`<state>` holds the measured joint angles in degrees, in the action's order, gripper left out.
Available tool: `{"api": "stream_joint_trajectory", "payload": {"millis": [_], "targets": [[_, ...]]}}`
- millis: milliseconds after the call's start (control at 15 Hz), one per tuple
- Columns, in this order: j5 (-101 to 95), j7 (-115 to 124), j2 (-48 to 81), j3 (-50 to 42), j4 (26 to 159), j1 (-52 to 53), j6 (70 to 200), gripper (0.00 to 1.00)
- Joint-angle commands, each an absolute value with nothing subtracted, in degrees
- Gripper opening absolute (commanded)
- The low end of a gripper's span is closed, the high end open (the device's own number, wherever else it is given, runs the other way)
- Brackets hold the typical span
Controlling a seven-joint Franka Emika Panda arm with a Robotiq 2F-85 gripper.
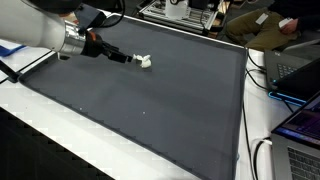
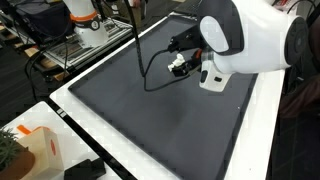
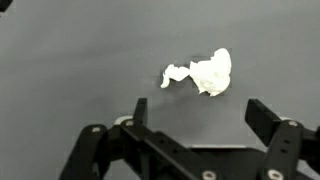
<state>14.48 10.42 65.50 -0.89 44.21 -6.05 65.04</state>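
Hovering gripper (image 3: 197, 112), jaws spread wide, holding nothing, crumpled white tissue (image 3: 203, 73) just ahead on grey mat (image 3: 60, 60)

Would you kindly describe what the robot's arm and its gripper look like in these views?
The arm has smooth, rounded white shells with a grey metal wrist ring. The gripper is black, with two jointed linkage fingers. A thin black cable runs to it.

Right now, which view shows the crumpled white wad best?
Wrist view: the crumpled white wad lies large and unobstructed on the dark mat. Both exterior views show a small white speck by the end effector.
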Motion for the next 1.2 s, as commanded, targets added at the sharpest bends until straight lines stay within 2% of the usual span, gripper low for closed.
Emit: {"api": "stream_joint_trajectory", "payload": {"millis": [0, 467, 1133], "targets": [[15.2, 12.6, 69.0, -0.9, 39.7, -6.9, 63.9, 1.0], [14.6, 13.4, 71.5, -0.7, 35.5, -6.8, 62.9, 1.0], [9.5, 10.8, 71.4, -1.3, 31.4, -0.7, 59.3, 1.0]]}}
